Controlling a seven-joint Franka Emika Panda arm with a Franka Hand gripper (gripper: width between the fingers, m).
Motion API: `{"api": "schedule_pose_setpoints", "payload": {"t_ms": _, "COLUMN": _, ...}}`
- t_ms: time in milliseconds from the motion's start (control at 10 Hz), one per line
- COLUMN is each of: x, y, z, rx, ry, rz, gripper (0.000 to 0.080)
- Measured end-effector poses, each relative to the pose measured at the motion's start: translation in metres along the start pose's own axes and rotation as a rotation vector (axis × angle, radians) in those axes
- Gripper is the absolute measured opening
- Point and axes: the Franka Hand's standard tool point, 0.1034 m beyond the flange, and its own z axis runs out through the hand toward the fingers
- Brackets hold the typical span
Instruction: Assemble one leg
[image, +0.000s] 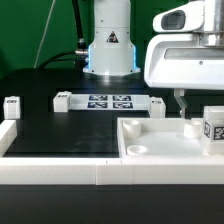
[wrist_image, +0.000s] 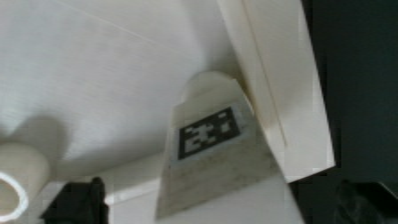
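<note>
The leg (image: 212, 127) is a small white block with a black-and-white tag. It stands inside the large white tray-shaped piece (image: 150, 158), against its raised rim at the exterior view's right. In the wrist view the leg (wrist_image: 222, 145) lies along the rim (wrist_image: 270, 70) and reaches down between my fingertips. My gripper (image: 186, 116) hangs just above the tray next to the leg. In the wrist view the gripper (wrist_image: 214, 205) is open, with a gap between the leg and each dark finger (wrist_image: 75, 200).
The marker board (image: 110, 101) lies at the back centre before the robot base (image: 108, 50). Small white blocks stand at the far left (image: 12, 106), beside the board (image: 60, 99) and right of it (image: 157, 105). A round socket (wrist_image: 15, 170) sits in the tray floor.
</note>
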Motion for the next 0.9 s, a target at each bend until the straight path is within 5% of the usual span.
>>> {"api": "schedule_pose_setpoints", "payload": {"t_ms": 500, "x": 0.0011, "y": 0.0035, "z": 0.0003, "rx": -0.024, "ry": 0.003, "rz": -0.339, "gripper": 0.0649}}
{"api": "schedule_pose_setpoints", "payload": {"t_ms": 700, "x": 0.0009, "y": 0.0038, "z": 0.0006, "rx": -0.024, "ry": 0.003, "rz": -0.338, "gripper": 0.0379}}
{"api": "schedule_pose_setpoints", "payload": {"t_ms": 800, "x": 0.0008, "y": 0.0038, "z": 0.0007, "rx": -0.024, "ry": 0.003, "rz": -0.317, "gripper": 0.0379}}
{"api": "schedule_pose_setpoints", "payload": {"t_ms": 900, "x": 0.0007, "y": 0.0040, "z": 0.0008, "rx": -0.024, "ry": 0.003, "rz": -0.293, "gripper": 0.0290}}
